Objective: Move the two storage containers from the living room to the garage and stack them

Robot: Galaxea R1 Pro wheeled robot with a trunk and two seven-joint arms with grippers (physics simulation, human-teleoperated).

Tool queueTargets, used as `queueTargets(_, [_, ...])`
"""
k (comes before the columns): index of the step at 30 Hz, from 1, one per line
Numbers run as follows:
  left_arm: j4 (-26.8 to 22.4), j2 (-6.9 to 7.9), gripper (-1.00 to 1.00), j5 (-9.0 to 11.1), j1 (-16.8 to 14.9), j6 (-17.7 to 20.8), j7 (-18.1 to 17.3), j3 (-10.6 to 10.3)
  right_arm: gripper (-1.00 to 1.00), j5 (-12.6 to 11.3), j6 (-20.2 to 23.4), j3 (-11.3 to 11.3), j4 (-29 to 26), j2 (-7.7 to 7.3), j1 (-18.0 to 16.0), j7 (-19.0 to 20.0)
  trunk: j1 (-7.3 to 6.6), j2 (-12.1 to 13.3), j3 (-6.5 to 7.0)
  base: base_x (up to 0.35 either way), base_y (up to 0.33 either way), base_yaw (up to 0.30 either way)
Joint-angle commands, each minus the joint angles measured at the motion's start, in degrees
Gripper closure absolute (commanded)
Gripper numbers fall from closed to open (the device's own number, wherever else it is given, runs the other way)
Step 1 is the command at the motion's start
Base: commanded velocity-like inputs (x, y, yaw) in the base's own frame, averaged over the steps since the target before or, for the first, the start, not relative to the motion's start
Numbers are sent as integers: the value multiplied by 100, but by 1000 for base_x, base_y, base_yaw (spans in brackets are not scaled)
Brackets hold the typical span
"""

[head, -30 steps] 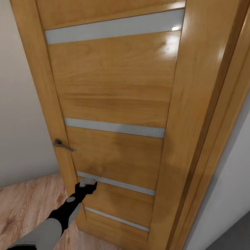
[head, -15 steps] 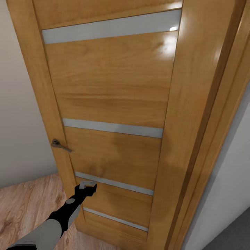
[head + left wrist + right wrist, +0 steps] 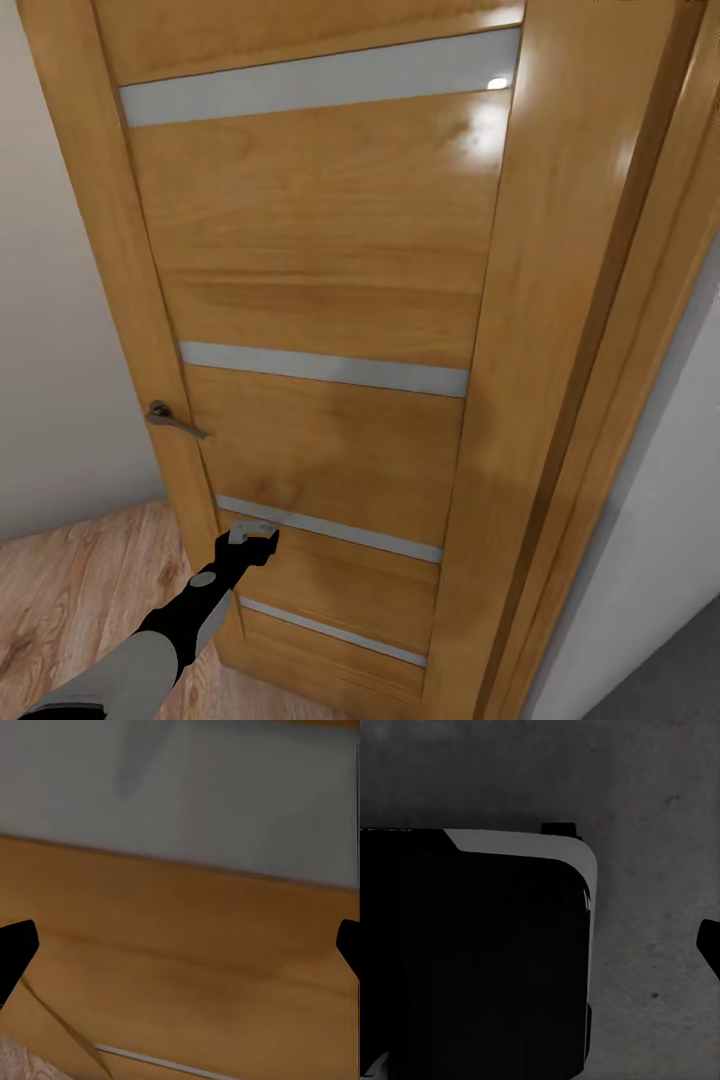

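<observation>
The two storage containers are out of view. A honey-brown wooden door (image 3: 330,250) with pale glass strips stands close in front of me. My left gripper (image 3: 255,537) is at the door's lower panel, just under a glass strip (image 3: 330,527). In the left wrist view this gripper (image 3: 180,945) is open, its black fingertips (image 3: 15,949) wide apart with the door's wood right before them. My right gripper (image 3: 540,952) hangs open over the speckled dark-grey concrete floor (image 3: 660,795), with one fingertip (image 3: 709,945) showing at the picture's edge.
A metal lever handle (image 3: 170,418) sits on the door's left edge. The door frame (image 3: 600,330) rises at the right beside a pale wall (image 3: 660,520). Light wood-plank flooring (image 3: 70,590) lies at lower left. My black, white-edged base (image 3: 472,952) is below the right gripper.
The whole picture has shifted slightly left, so the camera moved a little. The left gripper stays at the same spot on the door's lower panel.
</observation>
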Motion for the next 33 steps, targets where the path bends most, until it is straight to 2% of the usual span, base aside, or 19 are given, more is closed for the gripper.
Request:
queueTargets(1, [5, 0, -100, 2, -4, -19, -15, -6, -100, -2, -20, -1, 6, -2, -4, 20, 0, -4, -5, 0, 0, -81])
queueTargets(17, [8, 0, -100, 2, -4, -19, -15, -6, -100, -2, -20, -4, 5, -2, -4, 19, 0, -4, 31, 4, 0, -79])
queueTargets(33, [8, 8, -100, 0, -4, -19, -15, -6, -100, -2, -20, -6, 4, -4, -4, 14, 0, -4, 33, 137, 0, -4])
